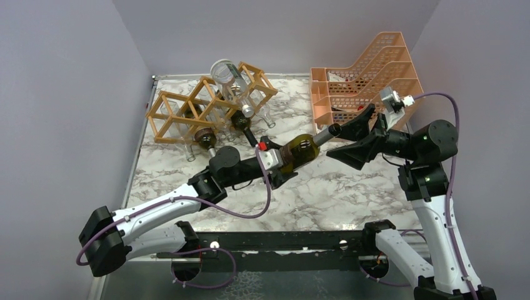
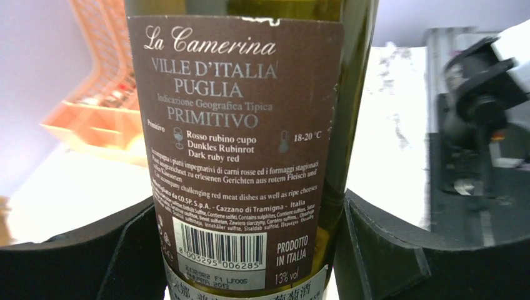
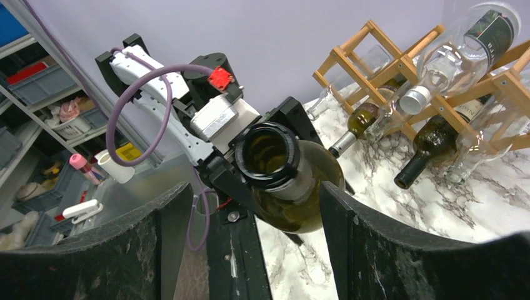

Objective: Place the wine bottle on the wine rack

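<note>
The wine bottle, dark green glass with a brown label, hangs tilted over the middle of the marble table, neck pointing up and right. My left gripper is shut on its body; in the left wrist view both fingers press the sides of the bottle at the left gripper. My right gripper stands open around the neck end. The open bottle mouth lies between the right gripper fingers with gaps on both sides. The wooden wine rack sits at the back left.
The wine rack holds several bottles, necks pointing toward the table's middle; a clear bottle lies tilted on top. A peach-orange mesh organiser stands at the back right, behind my right arm. Grey walls close in left, back and right.
</note>
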You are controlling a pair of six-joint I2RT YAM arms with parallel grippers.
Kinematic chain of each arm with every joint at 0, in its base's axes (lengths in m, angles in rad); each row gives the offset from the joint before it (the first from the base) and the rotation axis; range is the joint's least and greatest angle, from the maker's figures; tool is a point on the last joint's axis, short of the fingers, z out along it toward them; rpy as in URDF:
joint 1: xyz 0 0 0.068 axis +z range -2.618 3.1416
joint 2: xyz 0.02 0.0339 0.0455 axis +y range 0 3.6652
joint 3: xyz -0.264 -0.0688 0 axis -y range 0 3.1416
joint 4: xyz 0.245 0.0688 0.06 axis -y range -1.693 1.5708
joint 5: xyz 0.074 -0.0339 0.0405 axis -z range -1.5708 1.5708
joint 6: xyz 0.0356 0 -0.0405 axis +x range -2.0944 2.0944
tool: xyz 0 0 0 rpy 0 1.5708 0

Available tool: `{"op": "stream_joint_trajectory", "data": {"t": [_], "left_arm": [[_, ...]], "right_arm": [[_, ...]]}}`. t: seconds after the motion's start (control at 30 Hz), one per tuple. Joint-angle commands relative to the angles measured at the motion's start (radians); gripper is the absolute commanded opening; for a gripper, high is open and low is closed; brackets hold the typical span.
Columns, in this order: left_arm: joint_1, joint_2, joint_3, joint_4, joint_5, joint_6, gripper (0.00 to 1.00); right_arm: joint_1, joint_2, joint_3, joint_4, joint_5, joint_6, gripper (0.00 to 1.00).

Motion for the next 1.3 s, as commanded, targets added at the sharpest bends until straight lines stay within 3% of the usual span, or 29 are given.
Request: {"op": "stream_joint_trajectory", "data": {"t": [0.0, 0.3, 0.6, 0.83, 1.27], "left_arm": [[0.0, -0.02, 0.114, 0.097, -0.119, 0.32, 0.0], [0.0, -0.005, 0.16, 0.088, -0.253, 0.679, 0.0], [0.0, 0.042, 0.236, 0.072, -0.331, 0.973, 0.0], [0.0, 0.062, 0.255, 0.049, -0.364, 1.201, 0.0], [0.0, 0.111, 0.265, 0.043, -0.442, 1.591, 0.0]], "right_arm": [[0.001, -0.006, 0.043, -0.032, 0.037, -0.001, 0.76], [0.001, -0.084, 0.09, -0.111, 0.055, -0.042, 0.73], [0.005, -0.111, 0.165, -0.329, 0.059, -0.254, 0.76], [0.01, -0.086, 0.236, -0.468, 0.22, -0.39, 0.77], [0.033, -0.001, 0.226, -0.596, 0.389, -0.478, 0.79]]}}
